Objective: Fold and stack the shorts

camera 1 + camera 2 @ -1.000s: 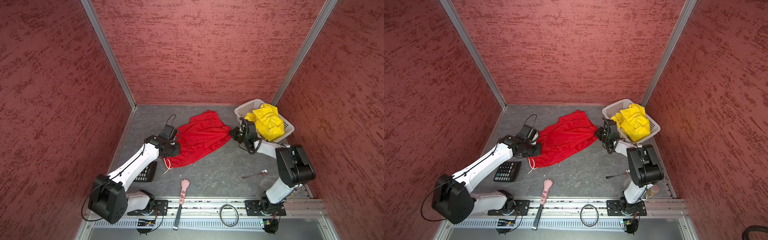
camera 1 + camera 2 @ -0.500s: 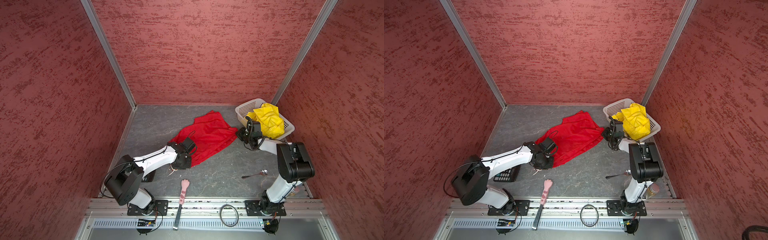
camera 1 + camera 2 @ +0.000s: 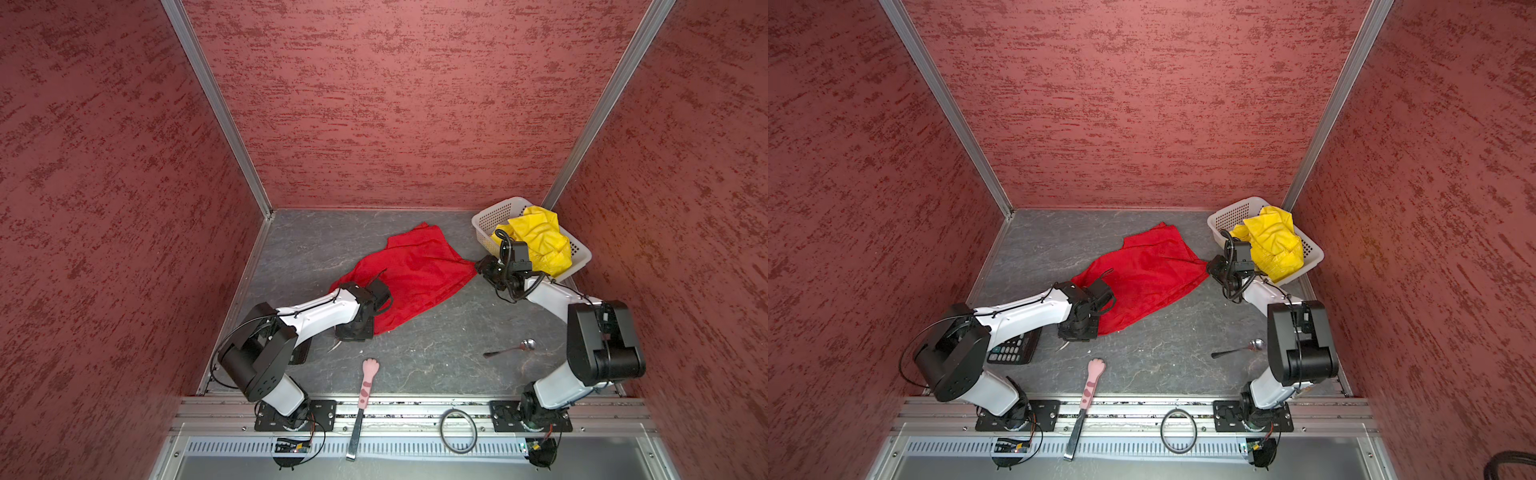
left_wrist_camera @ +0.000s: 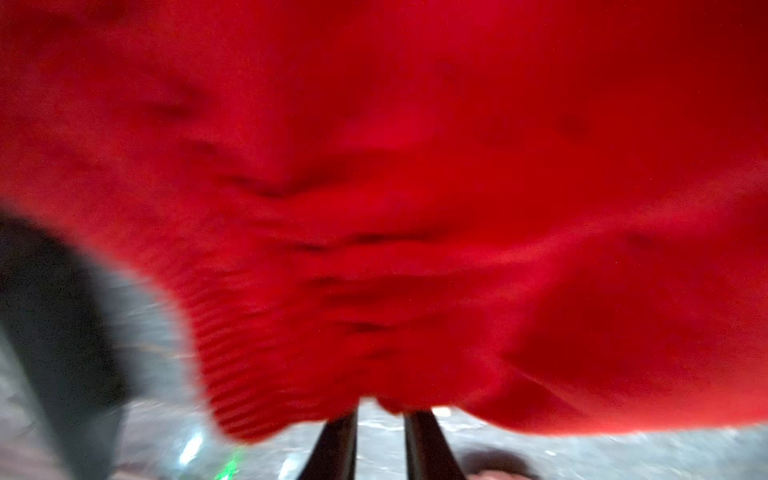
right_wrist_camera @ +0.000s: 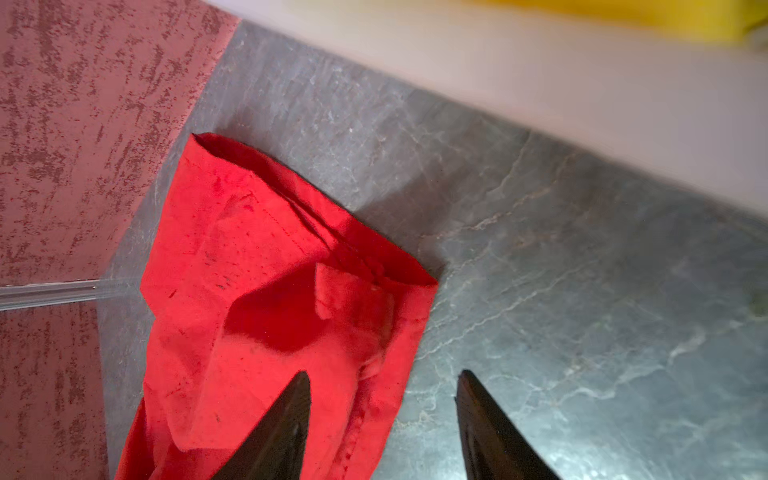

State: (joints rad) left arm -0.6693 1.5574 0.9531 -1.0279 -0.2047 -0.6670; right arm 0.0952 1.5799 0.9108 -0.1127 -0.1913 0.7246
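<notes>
Basket (image 3: 487, 227) with crumpled yellow shorts (image 3: 537, 237) inside, right end effector (image 5: 384, 374) spread, left end effector (image 4: 381, 415) narrowly parted.

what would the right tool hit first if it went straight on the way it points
The red shorts, probably: in the right wrist view the open right tool aims at their hem, lying ahead on the table. Depth is unclear, so it could graze the table first.

No text reads anywhere — the calculator (image 3: 1013, 352) keys are too small.
</notes>
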